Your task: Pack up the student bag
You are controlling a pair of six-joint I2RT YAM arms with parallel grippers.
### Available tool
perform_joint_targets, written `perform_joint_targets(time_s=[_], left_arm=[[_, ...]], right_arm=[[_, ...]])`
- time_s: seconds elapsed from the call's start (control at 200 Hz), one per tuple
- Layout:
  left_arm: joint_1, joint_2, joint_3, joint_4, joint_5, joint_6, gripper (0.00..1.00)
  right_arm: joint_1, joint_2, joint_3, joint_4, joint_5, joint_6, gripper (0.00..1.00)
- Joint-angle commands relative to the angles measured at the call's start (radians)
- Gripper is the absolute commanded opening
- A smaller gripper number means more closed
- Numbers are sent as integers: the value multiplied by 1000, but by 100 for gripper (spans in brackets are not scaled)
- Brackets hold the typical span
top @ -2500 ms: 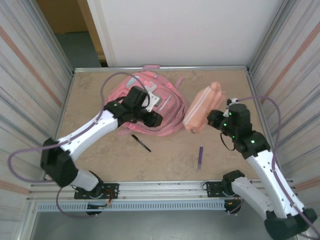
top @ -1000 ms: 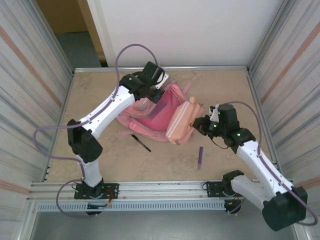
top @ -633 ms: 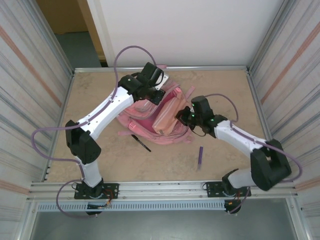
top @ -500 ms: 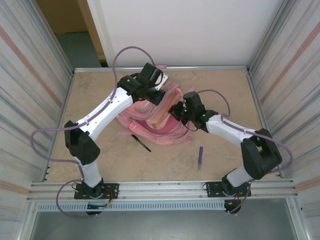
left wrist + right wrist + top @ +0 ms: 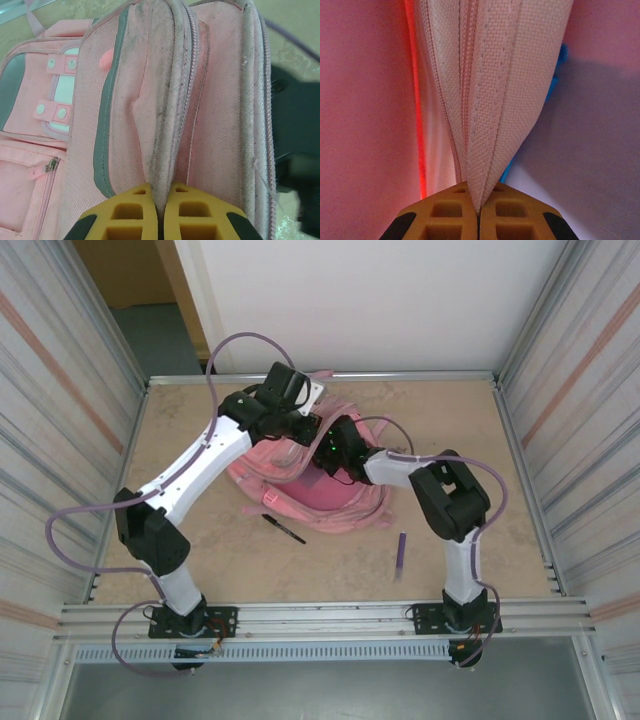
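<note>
The student bag [image 5: 330,502] lies in the upper centre of the top view on the tabletop [image 5: 220,560], with its mouth turned toward the robot's side. The left end effector [image 5: 159,194] is clamped on the bag's zipped rim. A fold of pink fabric is pinched between its yellow fingers [image 5: 125,215], which holds the opening up.

The right end effector [image 5: 479,199] reaches inside the bag, with pink lining on both sides of its wrist view. It is clamped on the end of a pale salmon pencil case [image 5: 490,75], whose zip line runs up the frame from the pinch. A blue object [image 5: 555,85] peeks out behind the case at right; it is too blurred to name and is perhaps something lying in the bag.

The step in hand looks like stowing the pencil case in the main compartment. The next move calls for the right fingers to part once the case rests inside, and for that arm to draw out without snagging the rim while the left side holds the mouth open. A black pen [image 5: 283,528] and a purple pen [image 5: 401,553] lie on the bare tabletop in the lower centre, apart from the bag and not yet packed.
</note>
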Motion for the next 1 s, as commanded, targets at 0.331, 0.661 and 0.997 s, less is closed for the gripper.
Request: perform_joint_targets(time_s=[0.331, 0.661, 0.997], left_arm=[[64, -105, -118, 203, 110, -41, 0], [151, -106, -216, 276, 165, -94, 0], [161, -129, -335, 382, 221, -126, 21]], right_arm=[[-6, 78, 166, -132, -29, 0, 39], [-69, -109, -1, -130, -142, -18, 47], [-48, -416, -205, -335, -124, -316, 48]])
